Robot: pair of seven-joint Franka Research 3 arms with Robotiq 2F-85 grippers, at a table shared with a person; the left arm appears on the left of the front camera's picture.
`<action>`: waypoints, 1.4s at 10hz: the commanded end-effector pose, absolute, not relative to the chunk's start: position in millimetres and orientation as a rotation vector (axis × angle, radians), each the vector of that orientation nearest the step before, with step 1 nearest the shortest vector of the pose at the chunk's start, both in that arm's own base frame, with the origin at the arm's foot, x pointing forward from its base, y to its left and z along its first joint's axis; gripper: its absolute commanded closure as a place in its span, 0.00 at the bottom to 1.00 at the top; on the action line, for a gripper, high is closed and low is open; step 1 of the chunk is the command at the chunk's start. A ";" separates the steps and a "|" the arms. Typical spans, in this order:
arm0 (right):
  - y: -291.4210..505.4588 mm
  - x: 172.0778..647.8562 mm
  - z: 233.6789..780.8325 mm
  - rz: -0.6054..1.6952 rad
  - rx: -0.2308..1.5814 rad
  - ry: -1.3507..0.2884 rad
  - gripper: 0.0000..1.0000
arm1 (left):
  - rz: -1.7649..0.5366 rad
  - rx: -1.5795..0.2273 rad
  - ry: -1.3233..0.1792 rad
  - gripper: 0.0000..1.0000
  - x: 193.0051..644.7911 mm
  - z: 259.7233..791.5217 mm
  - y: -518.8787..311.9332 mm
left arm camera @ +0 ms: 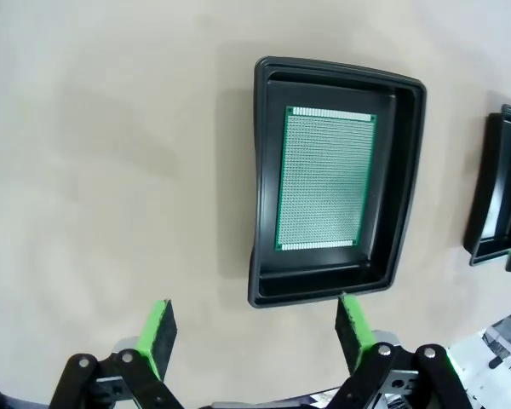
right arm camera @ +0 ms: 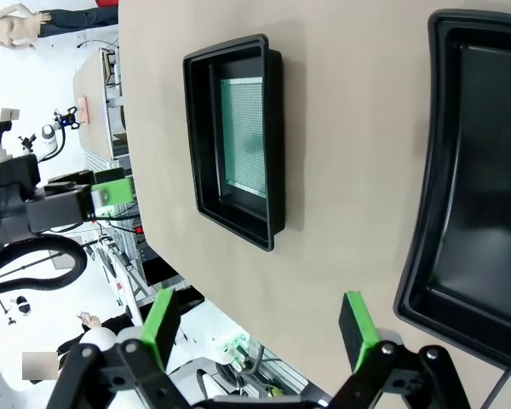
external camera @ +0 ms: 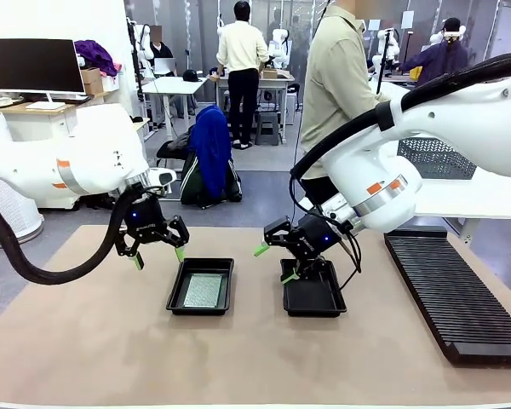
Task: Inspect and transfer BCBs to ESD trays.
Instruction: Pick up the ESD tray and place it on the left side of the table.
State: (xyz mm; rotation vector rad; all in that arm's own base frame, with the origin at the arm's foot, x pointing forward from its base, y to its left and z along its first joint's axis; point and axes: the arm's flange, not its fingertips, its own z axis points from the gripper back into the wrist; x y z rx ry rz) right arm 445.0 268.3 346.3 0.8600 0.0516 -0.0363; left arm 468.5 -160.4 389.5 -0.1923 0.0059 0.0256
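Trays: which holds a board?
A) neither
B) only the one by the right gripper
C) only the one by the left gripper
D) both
C: a board lies flat in the tray by the left gripper; the other tray has a bare black floor.

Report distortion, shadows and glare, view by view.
Front view: sharp, evenly lit, left tray and right tray without glare. Left wrist view: wide-angle bows the left tray's rim, soft shadow beside it, BCB crisp. Right wrist view: right tray's edge curves, dull sheen on its floor.
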 end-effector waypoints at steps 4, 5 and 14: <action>261.9 436.9 336.9 -0.028 0.906 0.048 0.00 | -0.011 -0.077 -0.048 0.00 486.4 366.7 -181.3; 263.8 436.1 336.2 -0.030 0.905 0.048 0.00 | -0.017 -0.061 -0.074 0.00 490.4 361.5 -184.5; 266.9 441.7 341.2 -0.052 0.873 0.061 0.00 | -0.038 -0.007 -0.135 0.00 508.5 324.3 -203.1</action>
